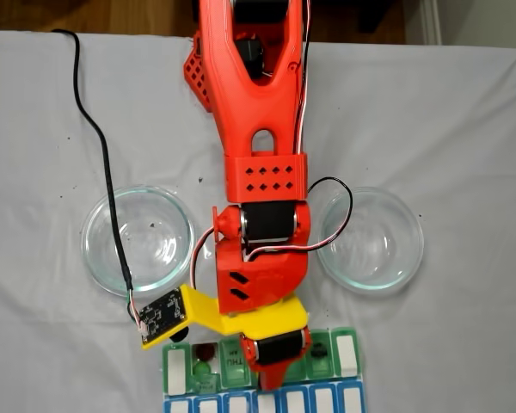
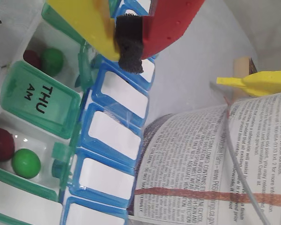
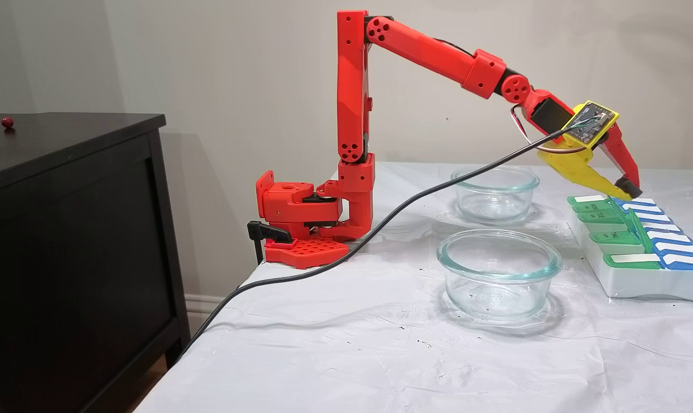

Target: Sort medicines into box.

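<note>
A white sheet covers the bench (image 3: 335,344) beside a dark cabinet (image 3: 71,241) and beige wall. The hand (image 3: 624,192), closed on nothing, hovers above the box (image 3: 638,281) at the bench's far end; red and green medicines (image 2: 25,163) lie in its open compartments
</note>
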Available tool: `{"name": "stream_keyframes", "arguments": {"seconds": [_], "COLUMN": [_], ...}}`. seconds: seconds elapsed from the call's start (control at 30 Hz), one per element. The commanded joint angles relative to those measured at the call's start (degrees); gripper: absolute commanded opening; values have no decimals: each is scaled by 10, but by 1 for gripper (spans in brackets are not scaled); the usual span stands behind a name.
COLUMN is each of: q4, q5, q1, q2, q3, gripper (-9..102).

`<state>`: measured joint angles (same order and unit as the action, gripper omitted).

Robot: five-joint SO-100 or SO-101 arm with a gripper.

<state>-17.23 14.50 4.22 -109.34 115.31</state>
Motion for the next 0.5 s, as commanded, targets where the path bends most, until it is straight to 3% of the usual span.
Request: {"name": "stream_keyframes", "arguments": {"seconds": [0.0, 0.47], "q4": [-152, -134], "q5": [-3, -56], "q1": [18, -7], "q2": [-3, 11], "q3": [-105, -108], "gripper": [0, 0]}}
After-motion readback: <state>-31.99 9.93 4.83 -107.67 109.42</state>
